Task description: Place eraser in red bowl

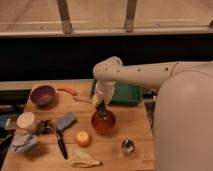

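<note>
The red bowl [104,123] stands on the wooden table [135,125], near its middle. My gripper [102,111] hangs straight down from the white arm, right over the bowl's middle, just above its rim. It is shut on a small dark block, the eraser [101,108], which sits at the fingertips over the bowl's inside. The gripper and eraser hide part of the bowl's inside.
A green tray [123,93] lies behind the bowl. A purple bowl [42,95] and an orange stick [67,91] are at the back left. A blue-grey sponge [66,121], black-handled knife [61,144], white cup [26,120], orange fruit [82,138], banana [85,161] and silver object [128,146] lie around.
</note>
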`<control>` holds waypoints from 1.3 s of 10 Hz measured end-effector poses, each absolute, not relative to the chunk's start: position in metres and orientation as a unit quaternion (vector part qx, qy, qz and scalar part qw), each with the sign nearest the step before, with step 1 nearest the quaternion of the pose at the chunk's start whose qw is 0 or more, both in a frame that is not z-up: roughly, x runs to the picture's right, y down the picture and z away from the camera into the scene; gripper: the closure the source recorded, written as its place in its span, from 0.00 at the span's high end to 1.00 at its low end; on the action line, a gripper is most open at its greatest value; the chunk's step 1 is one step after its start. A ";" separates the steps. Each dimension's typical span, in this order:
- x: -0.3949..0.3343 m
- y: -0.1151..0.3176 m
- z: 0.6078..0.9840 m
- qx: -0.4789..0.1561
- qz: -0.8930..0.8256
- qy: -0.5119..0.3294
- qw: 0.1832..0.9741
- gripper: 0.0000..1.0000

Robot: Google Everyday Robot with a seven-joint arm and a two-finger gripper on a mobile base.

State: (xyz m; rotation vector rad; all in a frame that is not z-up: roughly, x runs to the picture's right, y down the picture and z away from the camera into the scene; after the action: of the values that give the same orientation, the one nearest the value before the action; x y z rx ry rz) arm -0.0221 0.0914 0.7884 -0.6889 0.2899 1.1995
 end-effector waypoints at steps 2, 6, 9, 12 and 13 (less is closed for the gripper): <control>-0.021 0.114 0.794 -0.331 0.556 0.150 0.747 0.14; -0.005 0.137 0.788 -0.340 0.571 0.174 0.727 0.54; -0.011 0.137 0.787 -0.341 0.566 0.176 0.729 0.61; -0.014 0.133 0.787 -0.340 0.564 0.173 0.732 0.61; -0.015 0.130 0.786 -0.338 0.562 0.171 0.735 0.61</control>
State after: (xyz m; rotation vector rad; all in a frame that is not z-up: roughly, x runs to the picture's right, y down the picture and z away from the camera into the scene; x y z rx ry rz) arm -0.0151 0.1301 0.7861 -0.7434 0.3764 1.2359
